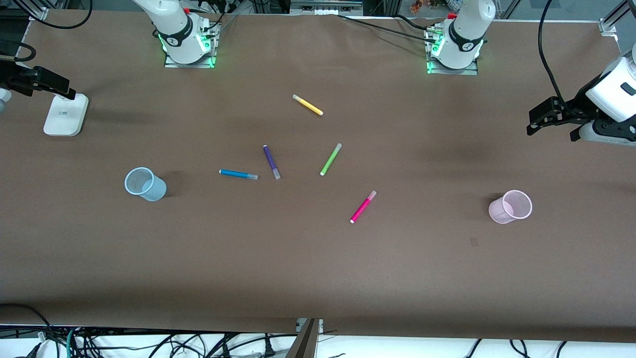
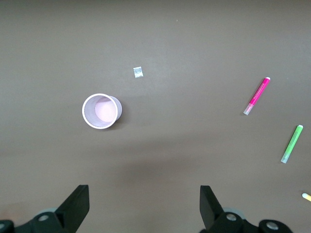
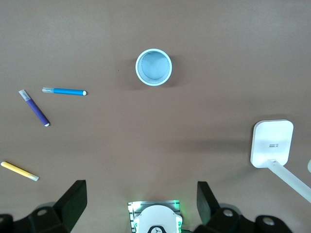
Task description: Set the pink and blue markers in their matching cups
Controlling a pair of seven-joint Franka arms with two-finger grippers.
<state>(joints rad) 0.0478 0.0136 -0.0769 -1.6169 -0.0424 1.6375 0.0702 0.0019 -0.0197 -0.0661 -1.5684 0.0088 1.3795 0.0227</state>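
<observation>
The pink marker (image 1: 363, 207) lies on the brown table near the middle; it also shows in the left wrist view (image 2: 256, 95). The blue marker (image 1: 238, 174) lies beside the purple marker; it also shows in the right wrist view (image 3: 64, 91). The pale pink cup (image 1: 511, 207) stands upright toward the left arm's end (image 2: 101, 110). The pale blue cup (image 1: 145, 184) stands upright toward the right arm's end (image 3: 153, 67). My left gripper (image 1: 554, 130) (image 2: 143, 194) hangs open and empty over bare table by the pink cup. My right gripper (image 1: 37, 87) (image 3: 141, 191) hangs open and empty over the table's right-arm end.
A dark purple marker (image 1: 271, 161), a lime green marker (image 1: 330, 159) and a yellow marker (image 1: 308, 105) lie around the middle. A white flat device (image 1: 65, 115) sits under my right gripper. A small tape scrap (image 1: 474, 242) lies near the pink cup.
</observation>
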